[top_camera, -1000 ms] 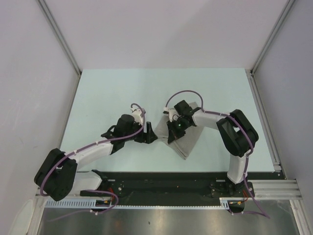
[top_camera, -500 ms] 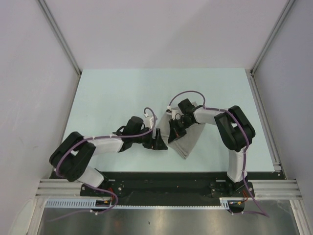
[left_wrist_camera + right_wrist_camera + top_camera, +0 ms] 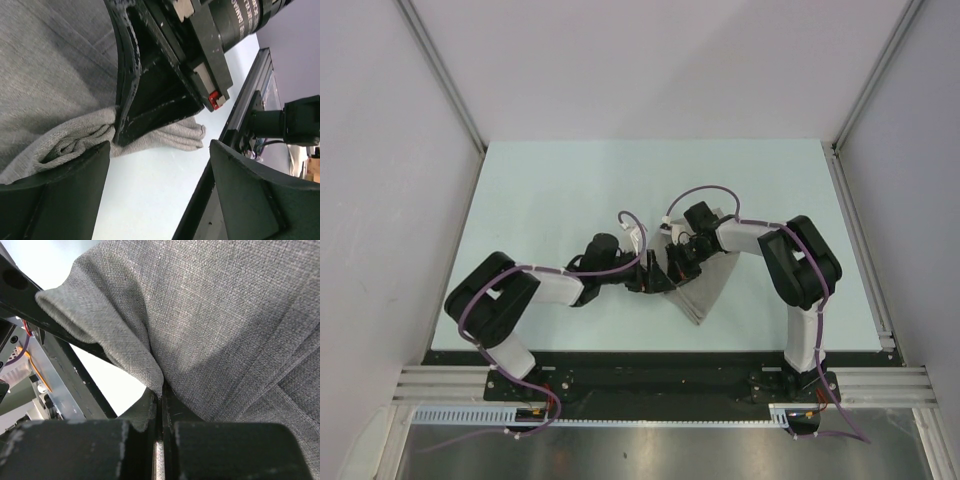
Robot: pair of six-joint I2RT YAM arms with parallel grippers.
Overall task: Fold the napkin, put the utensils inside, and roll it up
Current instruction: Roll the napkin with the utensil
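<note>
Pale grey walls (image 3: pixel 650 70) close the cell on the left, far and right sides. The mint-green table (image 3: pixel 540 190) fills the floor between them, with a metal rail (image 3: pixel 880 380) along its near edge. The two arms (image 3: pixel 545 285) are stretched inward and meet near the middle of the table, so they cover the left part of the napkin (image 3: pixel 712 285). It lies folded a little right of centre, one corner pointing to the near side. The right gripper (image 3: pixel 161 407) is clenched on a curled edge of this napkin. The left gripper (image 3: pixel 157 165) stands just beside it, fingers spread wide, grasping nothing. Purple cables (image 3: pixel 700 192) loop over both wrists.
</note>
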